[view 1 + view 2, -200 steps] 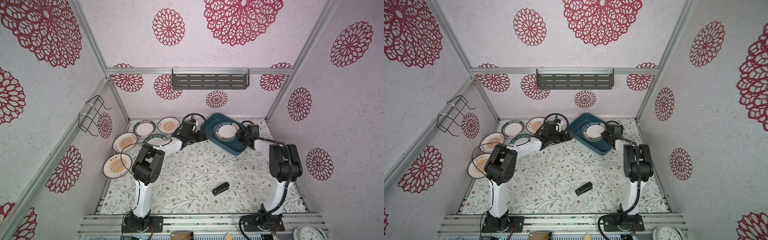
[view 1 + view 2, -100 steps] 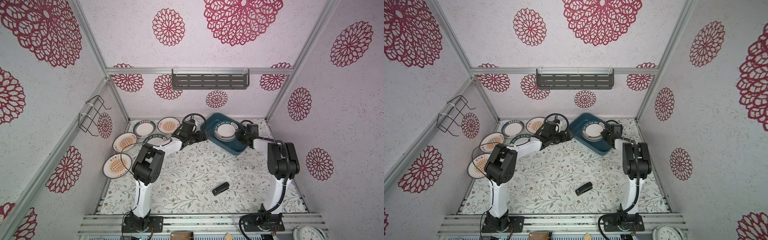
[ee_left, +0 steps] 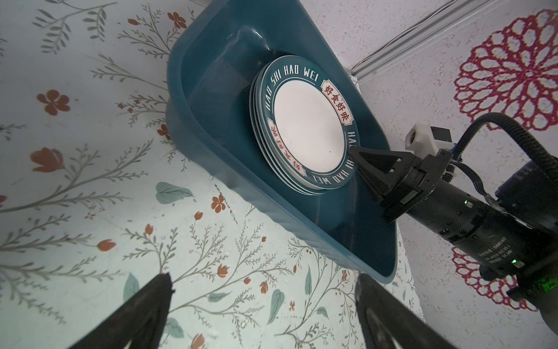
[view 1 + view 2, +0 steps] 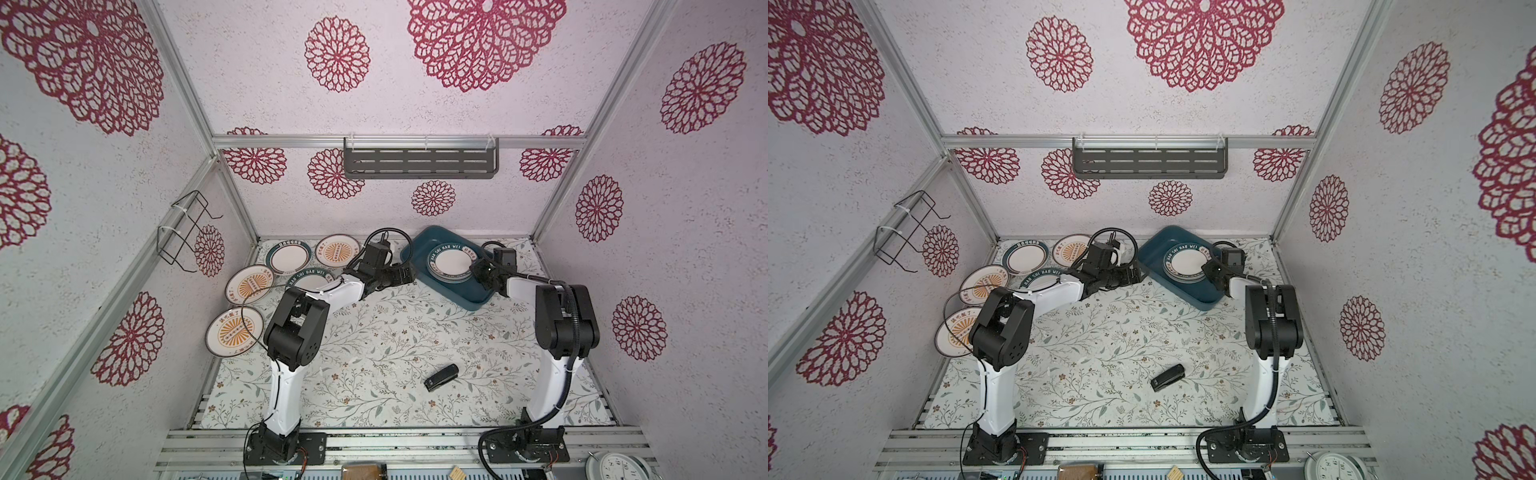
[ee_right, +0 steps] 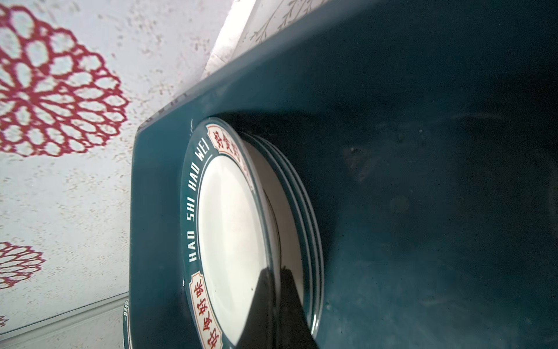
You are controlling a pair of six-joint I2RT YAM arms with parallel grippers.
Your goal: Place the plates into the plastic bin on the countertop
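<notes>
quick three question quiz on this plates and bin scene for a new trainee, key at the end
1. True or false: the left gripper is holding a plate.
2. What is the right gripper shut on? A) the rim of the top plate in the bin B) the bin's wall C) the small black object
3. How many plates lie on the countertop, outside the bin?

Key:
1. False. Its jaws stand open and empty beside the bin.
2. A.
3. Five, one partly hidden by the left arm.
</notes>
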